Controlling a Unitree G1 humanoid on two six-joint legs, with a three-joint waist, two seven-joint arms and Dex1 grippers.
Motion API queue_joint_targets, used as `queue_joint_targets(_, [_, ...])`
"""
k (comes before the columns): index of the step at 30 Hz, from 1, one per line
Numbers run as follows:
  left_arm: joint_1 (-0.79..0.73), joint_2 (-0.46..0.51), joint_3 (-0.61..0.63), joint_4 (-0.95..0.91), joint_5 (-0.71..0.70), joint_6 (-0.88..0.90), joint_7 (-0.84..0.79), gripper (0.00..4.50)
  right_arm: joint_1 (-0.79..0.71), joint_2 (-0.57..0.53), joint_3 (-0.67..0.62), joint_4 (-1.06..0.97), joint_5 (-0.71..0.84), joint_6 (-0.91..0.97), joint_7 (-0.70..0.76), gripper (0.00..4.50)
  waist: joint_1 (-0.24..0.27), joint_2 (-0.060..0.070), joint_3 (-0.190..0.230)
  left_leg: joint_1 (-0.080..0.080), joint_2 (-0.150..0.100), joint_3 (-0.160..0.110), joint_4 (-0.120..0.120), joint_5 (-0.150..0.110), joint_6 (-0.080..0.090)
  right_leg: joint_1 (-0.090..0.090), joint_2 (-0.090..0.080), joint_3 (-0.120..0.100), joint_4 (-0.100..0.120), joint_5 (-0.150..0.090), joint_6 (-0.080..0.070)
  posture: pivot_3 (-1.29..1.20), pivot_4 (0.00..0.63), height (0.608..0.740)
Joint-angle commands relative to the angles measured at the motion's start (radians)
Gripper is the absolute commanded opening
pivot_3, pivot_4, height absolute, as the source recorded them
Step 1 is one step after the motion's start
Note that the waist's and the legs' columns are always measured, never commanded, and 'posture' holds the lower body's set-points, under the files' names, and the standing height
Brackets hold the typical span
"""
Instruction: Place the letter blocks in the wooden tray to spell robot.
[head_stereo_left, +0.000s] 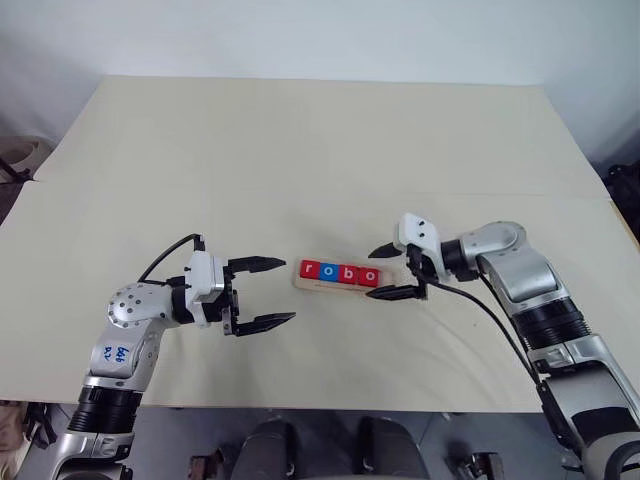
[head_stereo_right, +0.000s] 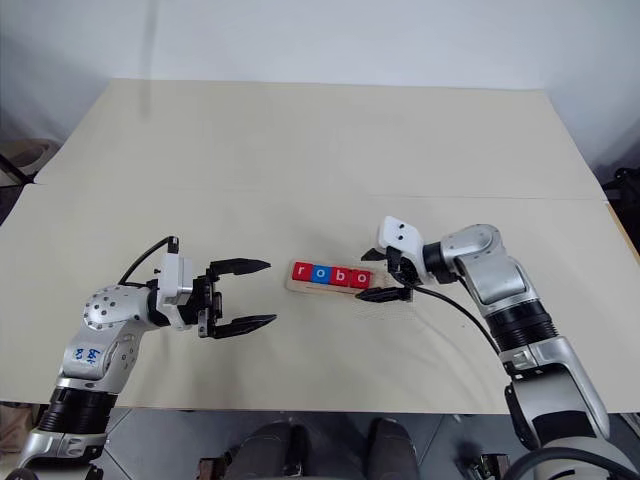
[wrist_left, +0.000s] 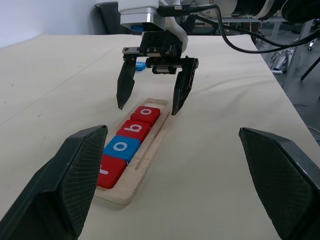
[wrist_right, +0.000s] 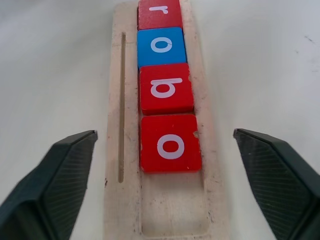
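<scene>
Left tool (head_stereo_left: 288, 290) wide open and empty, parked just left of wooden tray (wrist_right: 114, 75). Holds r-o-b-o letter blocks (head_stereo_left: 340, 273) so far, end slot bare. Right tool (head_stereo_left: 372, 274) released, straddling that end. Probably best: grab blue block (wrist_left: 141, 65) behind it, seat flat against the o.

I see bare table (head_stereo_left: 300, 160) all round the wooden tray (wrist_right: 122, 200). Its last slot beside the four seated letter blocks (head_stereo_left: 340, 273) lies open, but my right gripper (head_stereo_left: 392, 272) straddles that end, fingers spread; my left gripper (head_stereo_left: 262, 294) stands apart, leaving a gap.
</scene>
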Motion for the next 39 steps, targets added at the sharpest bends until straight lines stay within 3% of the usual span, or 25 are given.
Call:
queue_joint_targets(1, [-0.002, 0.005, 0.014, -0.039, -0.01, -0.007, 0.003, 4.5, 0.004, -0.033, -0.056, -0.072, 0.041, 0.03, 0.002, 4.29, 0.0, 0.0, 0.0, 0.0, 0.0, 0.0, 0.0, 0.0, 0.0, 0.0, 0.0, 0.0, 0.0, 0.0, 0.0, 0.0, 0.15, 0.74])
queue_joint_targets(4, [-0.004, 0.006, 0.015, -0.037, -0.01, -0.007, 0.003, 4.5, 0.038, -0.063, -0.083, -0.113, 0.061, 0.053, 0.002, 3.59, 0.001, 0.0, 0.0, 0.0, 0.0, 0.0, 0.0, 0.0, 0.0, 0.0, 0.0, 0.0, 0.0, 0.0, 0.0, 0.0, 0.15, 0.74])
queue_joint_targets(10, [-0.002, 0.01, 0.021, -0.033, -0.011, -0.004, 0.003, 4.5, 0.118, -0.127, -0.144, -0.149, 0.091, 0.052, -0.005, 1.62, 0.002, 0.0, 0.0, 0.0, 0.0, 0.0, 0.0, 0.0, 0.0, 0.0, 0.0, 0.0, 0.0, 0.0, 0.0, 0.0, 0.15, 0.74])
queue_joint_targets(14, [-0.014, 0.005, 0.015, -0.022, -0.008, -0.003, 0.004, 4.5, 0.133, -0.106, -0.126, -0.13, 0.054, 0.021, -0.061, 0.2, -0.002, 0.0, 0.0, 0.0, 0.0, 0.001, 0.0, 0.0, 0.0, 0.0, 0.0, 0.0, 0.0, 0.0, 0.0, 0.0, 0.15, 0.74])
queue_joint_targets(15, [-0.017, 0.003, 0.014, -0.02, -0.008, -0.003, 0.005, 4.5, 0.132, -0.099, -0.119, -0.124, 0.045, 0.013, -0.074, 0.05, -0.003, 0.0, 0.0, 0.001, 0.0, 0.001, 0.0, 0.0, 0.0, 0.0, 0.0, 0.001, 0.001, 0.0, 0.0, 0.0, 0.15, 0.74])
queue_joint_targets(30, [-0.02, 0.002, 0.018, -0.023, -0.009, -0.003, 0.012, 4.5, 0.082, -0.003, -0.045, -0.077, 0.015, 0.007, -0.1, 0.05, 0.0, 0.0, 0.0, 0.001, 0.0, 0.0, 0.0, 0.0, 0.0, 0.0, 0.0, 0.0, 0.001, 0.0, 0.0, 0.0, 0.15, 0.74])
queue_joint_targets(39, [-0.014, -0.001, 0.015, -0.026, -0.009, -0.003, 0.019, 4.5, 0.088, -0.029, -0.067, -0.094, 0.031, 0.021, -0.085, 0.05, 0.001, 0.0, 0.0, 0.001, 0.0, 0.0, 0.0, 0.0, 0.0, 0.0, 0.0, 0.001, 0.001, 0.0, 0.0, 0.0, 0.15, 0.74])
